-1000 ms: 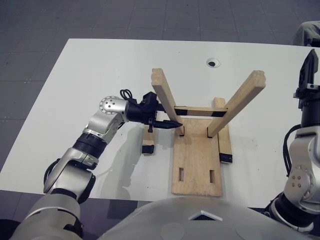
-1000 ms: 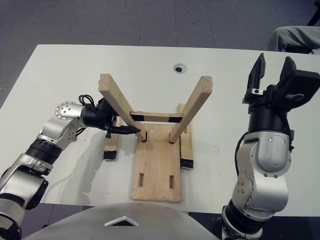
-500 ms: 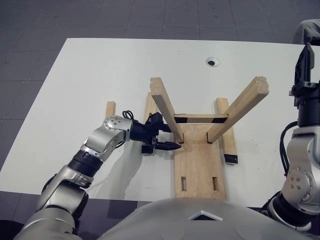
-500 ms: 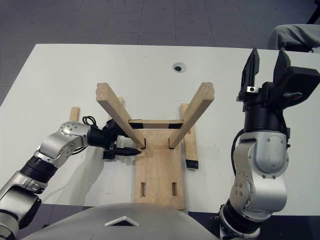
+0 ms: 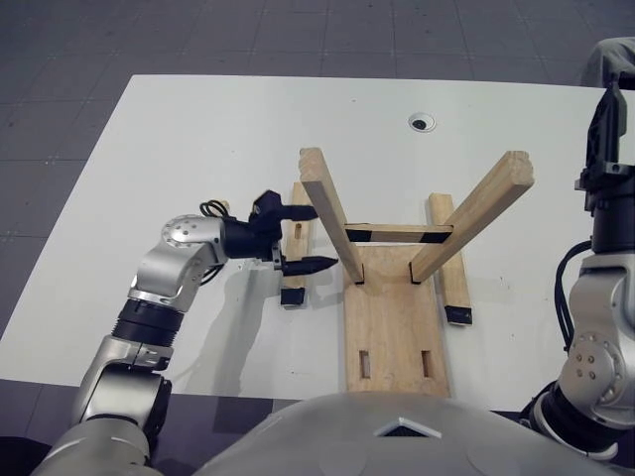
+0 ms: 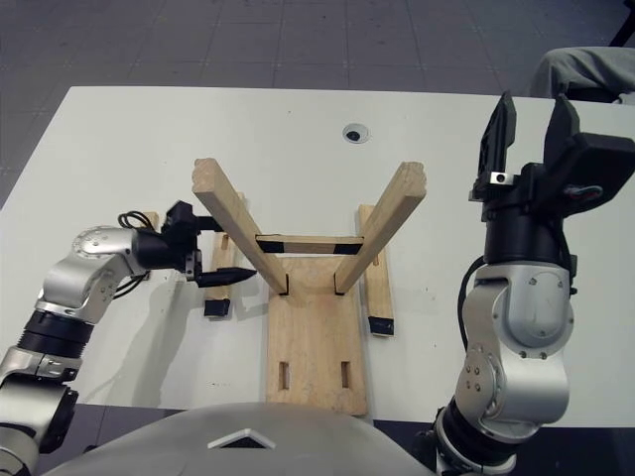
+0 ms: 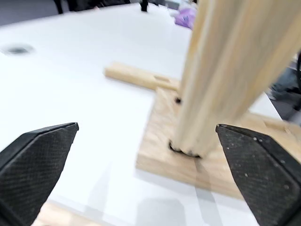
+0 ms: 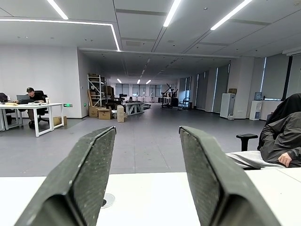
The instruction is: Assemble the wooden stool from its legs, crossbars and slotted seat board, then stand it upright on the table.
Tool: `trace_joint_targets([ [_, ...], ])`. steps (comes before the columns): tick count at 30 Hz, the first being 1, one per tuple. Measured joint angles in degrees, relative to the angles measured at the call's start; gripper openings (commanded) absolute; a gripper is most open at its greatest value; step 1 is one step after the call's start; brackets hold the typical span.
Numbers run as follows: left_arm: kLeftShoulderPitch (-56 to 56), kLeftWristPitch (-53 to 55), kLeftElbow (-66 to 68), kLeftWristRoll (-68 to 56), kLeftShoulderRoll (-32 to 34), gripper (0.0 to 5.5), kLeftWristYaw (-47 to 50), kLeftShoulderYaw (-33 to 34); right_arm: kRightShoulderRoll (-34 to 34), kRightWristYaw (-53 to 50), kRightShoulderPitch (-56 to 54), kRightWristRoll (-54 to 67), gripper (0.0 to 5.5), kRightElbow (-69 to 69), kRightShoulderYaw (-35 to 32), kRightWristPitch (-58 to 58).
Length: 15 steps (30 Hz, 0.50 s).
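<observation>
**Stool half built, both sets of fingers empty**

The seat board (image 5: 392, 327) lies flat on the white desk (image 5: 179, 149), near the front edge and a little right of centre. Two legs are plugged into its far end and splay upward and apart: one (image 5: 325, 208) leans to my left, the other (image 5: 474, 210) to my right. A crossbar (image 5: 397, 234) with black-wrapped ends bridges them low down, just above the board. The two slots at the near end of the board (image 5: 363, 364) are open.

A loose leg (image 5: 448, 270) lies flat on the desk right beside the board's right edge, its near end black. Another loose piece (image 5: 296, 243), also black at its near end, lies flat just left of the board. A short wooden piece (image 6: 149, 218) peeks out behind my left arm.

My left fingers (image 5: 313, 265) are spread wide and grip nothing. They hover over that left-hand loose piece and point at the foot of the left-leaning leg. In the left wrist view the leg's base sits ahead, in the gap between them.

My right fingers (image 6: 499, 139) are raised high over the right side of the desk, pointing up and away. They are parted and hold nothing.

I can make out no lettering on the wood; the only markings are the black bands.
</observation>
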Motion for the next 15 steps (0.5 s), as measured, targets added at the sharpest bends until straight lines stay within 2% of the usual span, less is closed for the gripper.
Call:
trace_joint_targets([
  [6, 1.77, 1.44, -7.68, -5.52, 0.09, 5.49, 3.42, 11.12, 0.06, 0.06, 0.87, -0.15, 2.46, 0.73, 0.03, -1.24],
  [11, -0.14, 7.21, -18.09, -11.72, 1.35, 5.49, 14.37, 22.01, 0.12, 0.39, 2.09, -1.11, 2.46, 3.67, -0.01, -3.51],
  [15, -5.66, 13.3, -22.93, -13.22, 2.34, 5.49, 24.87, 25.5, 0.51, 0.52, 3.06, -1.18, 2.46, 4.72, 0.46, -4.82],
])
